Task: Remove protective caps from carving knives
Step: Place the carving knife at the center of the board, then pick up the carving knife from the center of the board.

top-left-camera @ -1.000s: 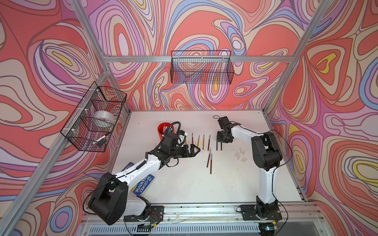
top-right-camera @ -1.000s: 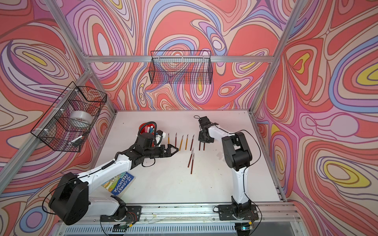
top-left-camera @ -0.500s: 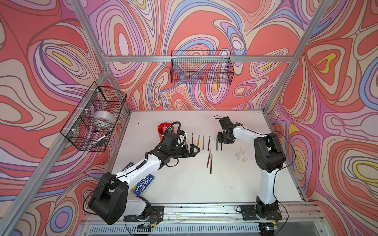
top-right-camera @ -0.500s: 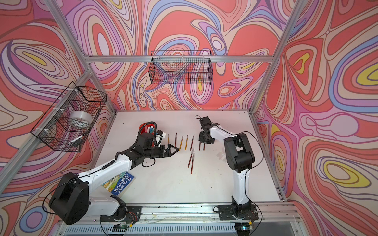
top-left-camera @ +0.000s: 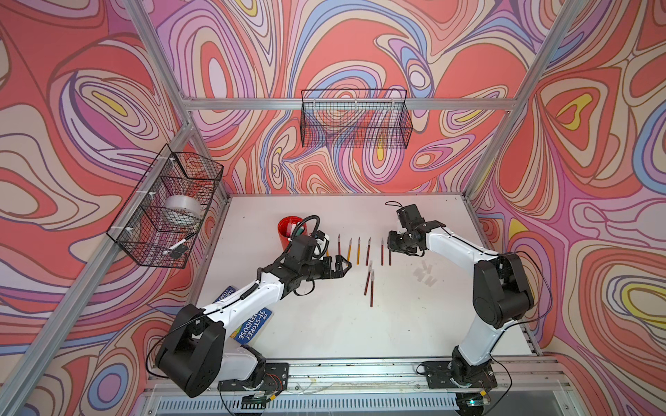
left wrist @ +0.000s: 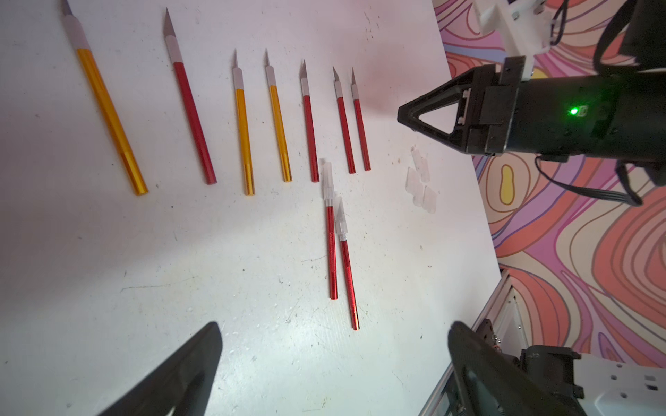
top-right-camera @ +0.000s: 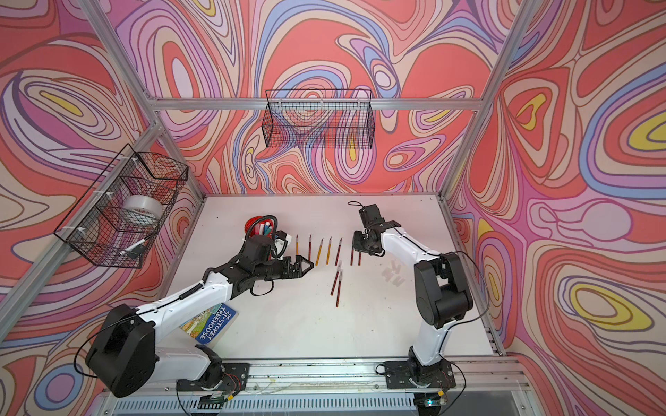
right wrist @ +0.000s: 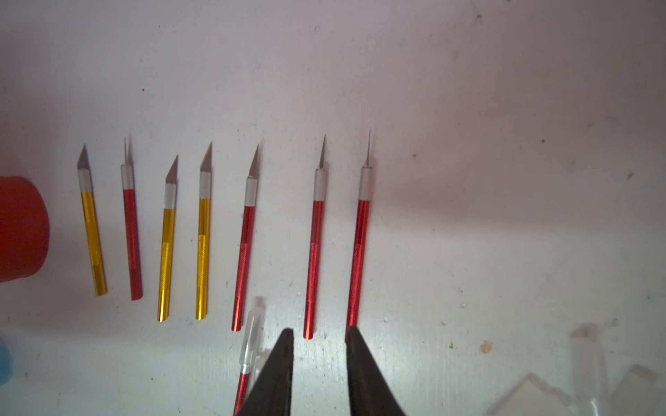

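On the white desk, the left end effector hovers wide open and empty, the right end effector stands slightly parted, gripping nothing, at the handle ends of seven bared carving knives laid parallel for access, two capped knives lie nearer, and the removed protective caps are piled aside.

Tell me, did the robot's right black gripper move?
Yes. The right black gripper slid a little to the right, away from the rightmost red-handled carving knife.
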### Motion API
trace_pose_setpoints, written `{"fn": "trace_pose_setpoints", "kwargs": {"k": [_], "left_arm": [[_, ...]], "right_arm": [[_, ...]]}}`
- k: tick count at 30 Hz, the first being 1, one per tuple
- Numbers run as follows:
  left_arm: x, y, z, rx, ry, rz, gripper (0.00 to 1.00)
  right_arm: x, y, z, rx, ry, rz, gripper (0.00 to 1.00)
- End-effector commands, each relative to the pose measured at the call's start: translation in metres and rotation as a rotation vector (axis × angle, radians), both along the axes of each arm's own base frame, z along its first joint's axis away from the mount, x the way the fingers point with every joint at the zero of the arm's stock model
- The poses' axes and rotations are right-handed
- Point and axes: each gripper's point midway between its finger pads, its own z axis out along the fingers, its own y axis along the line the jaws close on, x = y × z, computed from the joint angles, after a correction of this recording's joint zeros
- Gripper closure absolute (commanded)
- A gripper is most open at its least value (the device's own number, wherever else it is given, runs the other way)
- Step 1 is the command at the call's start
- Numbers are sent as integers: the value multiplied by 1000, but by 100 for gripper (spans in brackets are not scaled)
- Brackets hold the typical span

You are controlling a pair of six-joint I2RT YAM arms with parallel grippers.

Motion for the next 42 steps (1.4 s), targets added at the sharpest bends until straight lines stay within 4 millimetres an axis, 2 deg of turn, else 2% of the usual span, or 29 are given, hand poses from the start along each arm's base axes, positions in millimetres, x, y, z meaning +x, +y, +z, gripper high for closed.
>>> {"fn": "trace_pose_setpoints", "kwargs": {"k": [1, 6, 13, 20, 25, 31, 38, 42], "left_arm": [[1, -4, 11, 95, -62, -2, 0], [2, -21, 4, 178, -75, -27, 0], [4, -42, -17, 274, -58, -61, 2], [5, -57, -38, 359, -32, -89, 6], [8, -68, -51, 394, -11, -114, 14], [12, -77, -67, 415, 23, -123, 28], [16, -82, -85, 466, 49, -119, 39], [19, -87, -94, 482, 65, -122, 43]], "right_arm": [[-8, 10, 23, 82, -66, 61, 72], [-26, 17, 42, 159, -116, 94, 72], [-53, 14, 71, 223, -235, 118, 71], [-69, 2, 57, 188, -236, 100, 73], [-72, -3, 49, 168, -234, 85, 75], [-75, -7, 51, 150, -244, 76, 76], [-80, -19, 55, 97, -265, 60, 77], [-82, -21, 49, 85, -250, 51, 78]]}}
